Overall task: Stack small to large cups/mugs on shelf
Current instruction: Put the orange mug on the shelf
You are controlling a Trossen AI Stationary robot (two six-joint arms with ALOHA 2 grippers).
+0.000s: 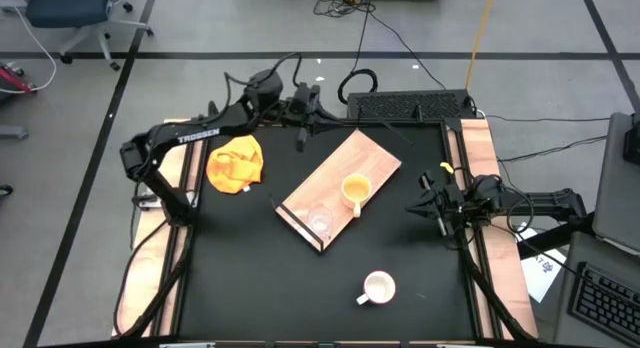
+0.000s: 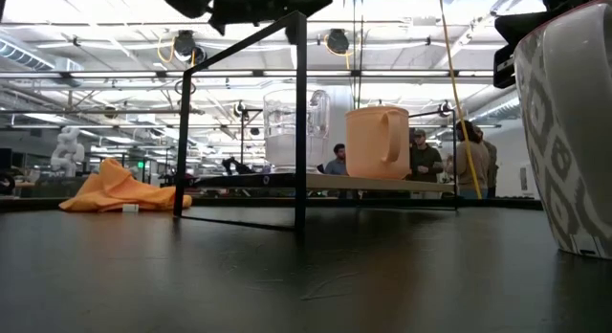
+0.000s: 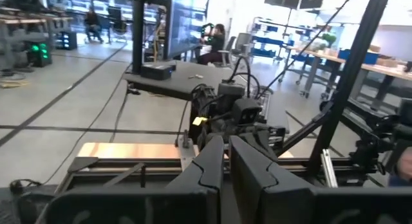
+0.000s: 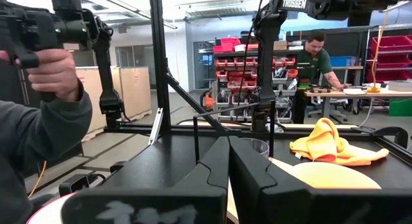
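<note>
On the shelf [image 1: 340, 188], lying at a slant mid-surface, two of the three vessels already stood: the clear glass cup [image 1: 320, 221] by the dark strip and the yellow-orange mug [image 1: 354, 190] beside it toward the middle. Only the white mug [image 1: 378, 287] was left, alone on the black surface [image 1: 240, 278] well nearer. Both arms waited, holding nothing, fingers together: the left gripper [image 1: 300, 136] at the far edge, the right gripper [image 1: 437, 210] at the right edge.

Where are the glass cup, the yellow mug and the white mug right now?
glass cup [image 1: 319, 220], high view, its clear base
yellow mug [image 1: 354, 190], high view, its rim
white mug [image 1: 379, 286], high view, its inside
</note>
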